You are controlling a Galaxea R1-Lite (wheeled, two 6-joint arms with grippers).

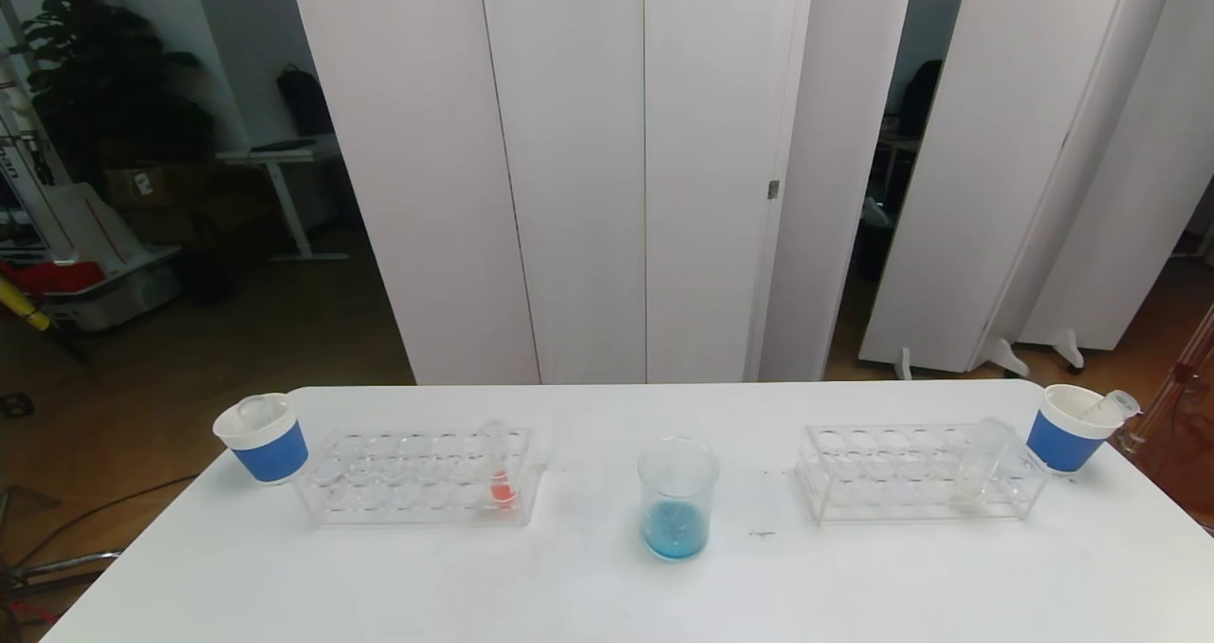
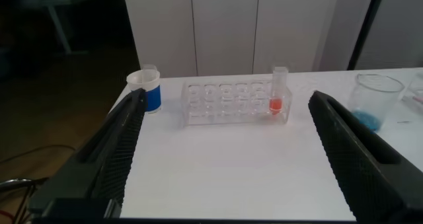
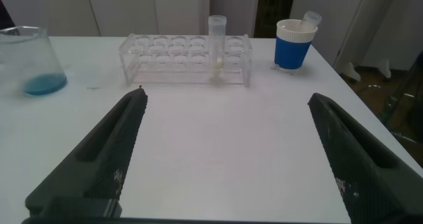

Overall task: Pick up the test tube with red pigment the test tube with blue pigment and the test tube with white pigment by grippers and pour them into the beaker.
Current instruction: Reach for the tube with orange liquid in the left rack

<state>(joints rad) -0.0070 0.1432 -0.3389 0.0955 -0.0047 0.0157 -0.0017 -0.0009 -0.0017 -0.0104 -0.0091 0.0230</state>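
Table: a white rectangular table (image 1: 607, 586) carries everything; the items stand in a row parallel to its far edge.
Left cup: a white paper cup with a blue band (image 1: 263, 437) stands at the far left corner of the table, upright, with a clear empty tube lying in it.
Left rack: a clear plastic test tube rack (image 1: 417, 477) sits just beside that cup, toward the table's middle.
Red tube: a slim clear test tube with orange-red pigment at its bottom (image 1: 499, 468) stands upright in the right end of the left rack.
Left end effector: the dark grey left end effector (image 2: 225, 158) hangs over the near left part of the table, facing the left rack, its fingers spread wide and gripping nothing.
Beaker: the clear cylindrical beaker with a flared rim (image 1: 676, 496) stands at the table's middle, between the two racks, with blue pigment lying at its bottom.
Right rack: a second clear plastic rack (image 1: 915, 472) sits toward the far right corner.
White tube: a slim clear test tube with pale cream-white pigment (image 3: 217, 40) stands upright in the right rack, toward its right end.
Right cup: a second white cup with a blue band (image 1: 1072, 428) stands at the far right corner, a clear empty tube leaning out of it.
Right end effector: the dark grey right end effector (image 3: 225, 158) hangs over the near right part of the table, facing the right rack, fingers wide apart and empty.
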